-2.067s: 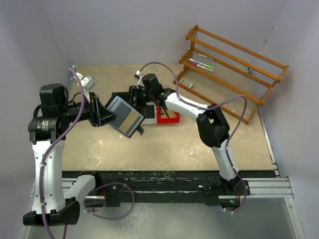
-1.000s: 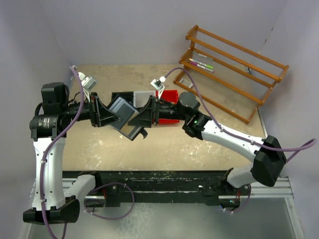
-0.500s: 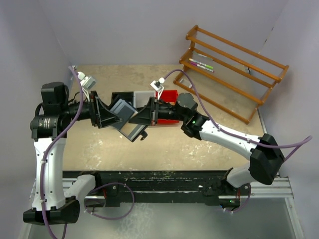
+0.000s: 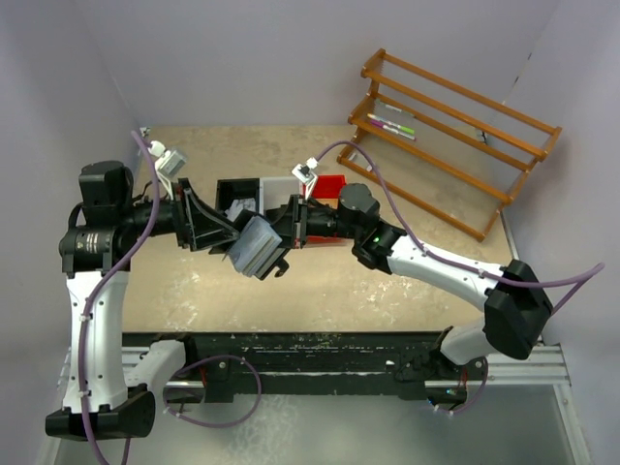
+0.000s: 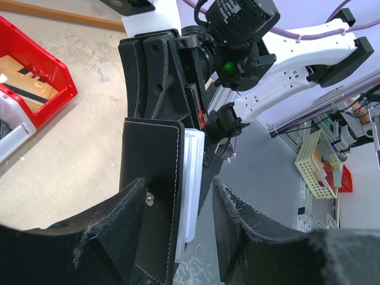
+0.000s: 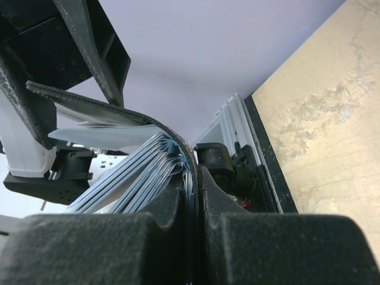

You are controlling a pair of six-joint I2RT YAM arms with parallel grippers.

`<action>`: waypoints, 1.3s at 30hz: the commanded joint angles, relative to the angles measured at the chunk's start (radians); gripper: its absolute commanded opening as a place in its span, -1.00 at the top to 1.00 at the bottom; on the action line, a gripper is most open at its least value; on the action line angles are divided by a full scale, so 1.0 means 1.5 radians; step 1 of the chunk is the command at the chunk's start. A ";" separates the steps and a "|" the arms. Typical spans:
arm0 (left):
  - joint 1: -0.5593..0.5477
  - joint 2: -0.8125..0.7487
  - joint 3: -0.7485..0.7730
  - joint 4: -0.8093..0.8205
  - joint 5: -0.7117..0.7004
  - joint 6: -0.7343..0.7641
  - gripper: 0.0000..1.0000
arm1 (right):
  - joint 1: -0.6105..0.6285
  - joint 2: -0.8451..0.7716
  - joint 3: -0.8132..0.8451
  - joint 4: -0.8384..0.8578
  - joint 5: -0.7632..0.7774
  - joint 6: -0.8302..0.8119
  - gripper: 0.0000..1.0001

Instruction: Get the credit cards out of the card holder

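The black card holder (image 4: 260, 248) hangs above the table between both grippers. My right gripper (image 6: 193, 175) is shut on its curved black cover (image 6: 119, 113), together with the inner edges of the grey-blue credit cards (image 6: 127, 172), which fan out to the left. In the left wrist view the card holder (image 5: 151, 172) shows its small snap, with pale card edges (image 5: 191, 178) beside it. My left gripper (image 5: 178, 187) is open around them: the holder leans on one finger (image 5: 113, 231), and a gap separates it from the other.
Joined black (image 4: 237, 189), white (image 4: 278, 186) and red (image 4: 331, 184) trays sit on the table just behind the grippers. A wooden rack (image 4: 455, 126) with pens stands at the back right. The red tray (image 5: 35, 89) also shows in the left wrist view.
My right gripper closed on the card holder's edge. The left jaws widened off it. The holder turned more edge-on and shifted slightly right.
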 commanded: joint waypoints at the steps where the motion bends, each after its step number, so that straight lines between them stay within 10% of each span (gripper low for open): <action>1: 0.002 -0.010 -0.016 0.030 -0.012 -0.004 -0.04 | 0.000 -0.026 0.018 0.039 0.017 -0.004 1.00; 17: 0.001 -0.089 -0.066 0.039 -0.067 0.121 -0.30 | 0.047 -0.003 0.143 -0.186 0.209 0.023 1.00; 39: 0.001 -0.136 -0.153 0.065 -0.241 0.292 -0.29 | 0.088 0.062 0.217 -0.187 0.251 0.053 1.00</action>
